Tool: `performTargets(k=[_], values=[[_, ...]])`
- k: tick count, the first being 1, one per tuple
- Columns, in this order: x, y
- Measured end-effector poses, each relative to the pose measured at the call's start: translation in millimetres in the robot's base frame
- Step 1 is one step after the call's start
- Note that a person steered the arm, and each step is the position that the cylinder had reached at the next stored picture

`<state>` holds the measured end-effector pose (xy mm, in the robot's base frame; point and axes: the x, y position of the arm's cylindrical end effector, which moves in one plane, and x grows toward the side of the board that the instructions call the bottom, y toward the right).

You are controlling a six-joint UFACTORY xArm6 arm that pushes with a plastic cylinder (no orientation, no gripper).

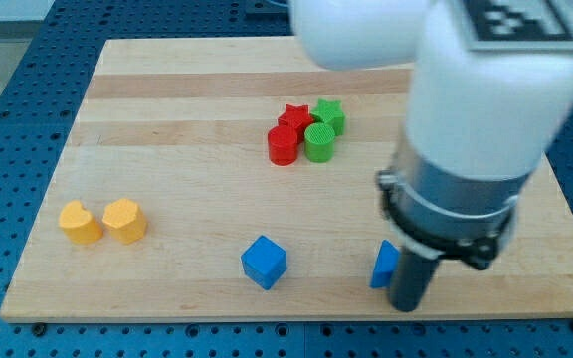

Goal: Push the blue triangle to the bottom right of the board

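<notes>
The blue triangle lies near the board's bottom edge, right of centre, partly hidden behind my rod. My tip rests on the board just right of and below the triangle, touching or almost touching it. A blue cube sits further to the view's left along the bottom edge.
A red star, a green star, a red cylinder and a green cylinder cluster near the top centre. A yellow heart and a yellow hexagon sit at the left. The arm's white body covers the board's right side.
</notes>
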<state>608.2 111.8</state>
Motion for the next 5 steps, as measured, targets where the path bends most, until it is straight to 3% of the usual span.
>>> performTargets(k=[1, 2, 5], values=[[-8, 22], [9, -4], [-5, -94]])
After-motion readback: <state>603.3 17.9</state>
